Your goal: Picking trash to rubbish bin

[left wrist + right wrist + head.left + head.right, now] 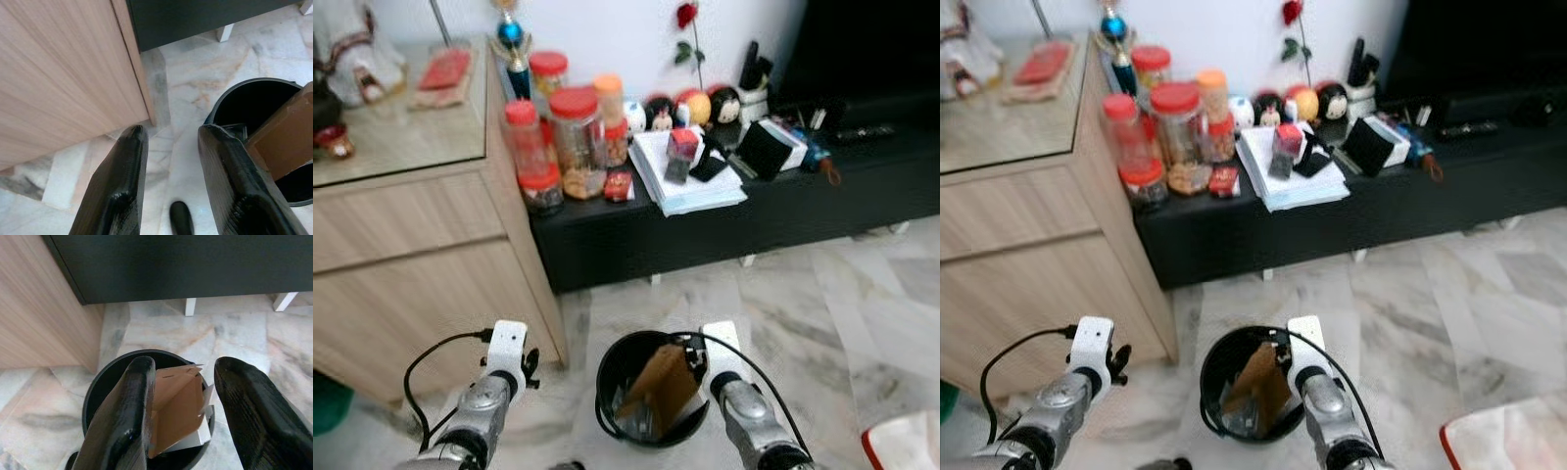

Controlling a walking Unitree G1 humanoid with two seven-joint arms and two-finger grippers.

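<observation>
Black bin (617,377) holding cardboard (658,388), wooden cabinet (421,264) beside, cluttered shelf (724,211) behind

Below the parted fingers of the right gripper (183,396), brown cardboard (178,406) leans in the black bin (98,391), leaving much of the dark interior open. Beside the left gripper (168,161), the wooden cabinet (58,78) blocks one side; marble floor (190,83) lies open ahead.

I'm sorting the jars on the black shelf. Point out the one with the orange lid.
The slim jar at the back, beside the wide cookie jar; the others wear red lids.
</observation>
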